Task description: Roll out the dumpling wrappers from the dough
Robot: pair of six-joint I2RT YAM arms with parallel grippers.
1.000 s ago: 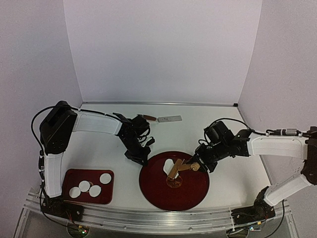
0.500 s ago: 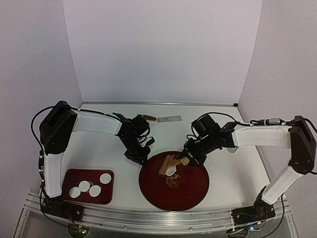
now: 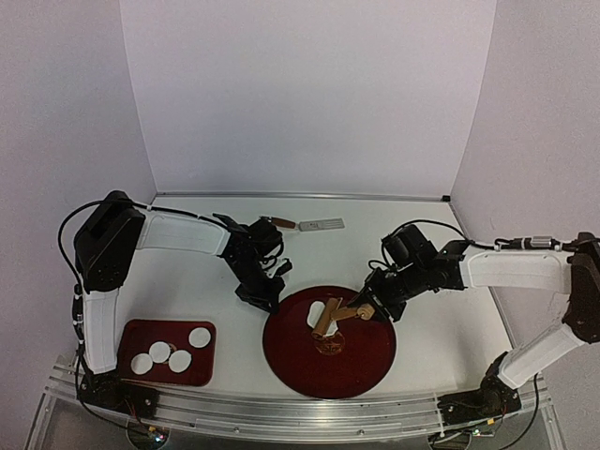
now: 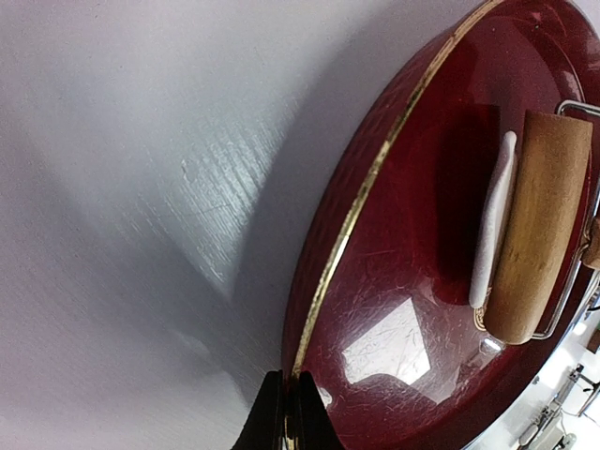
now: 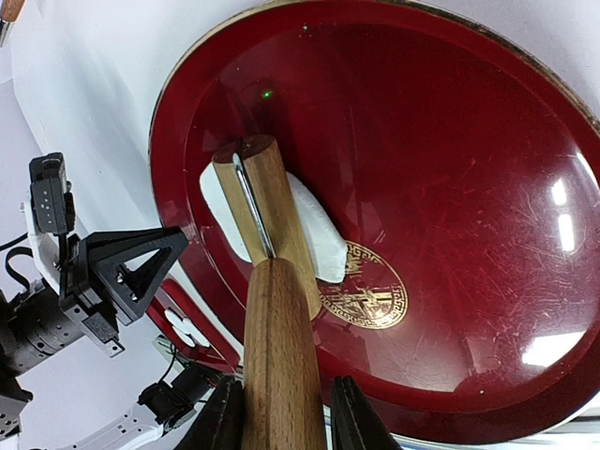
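While right end effector (image 5: 281, 412) pinches roller handle (image 5: 279, 347), barrel (image 5: 277, 211) on dough (image 5: 317, 234) on round red plate (image 5: 450, 187), risks: dough sticks to barrel, lifts; push slides plate out of left end effector (image 4: 289, 417), pressed together on rim. Four dumpling wrappers (image 3: 179, 361) in small tray (image 3: 136, 336), three close together, one apart. Dough under barrel hidden; thickness unreadable.

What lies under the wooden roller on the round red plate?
A flat white dough piece lies under the wooden roller, on the round red plate. Its edges show on both sides; its middle is covered by the roller. The right gripper holds the roller's handle.
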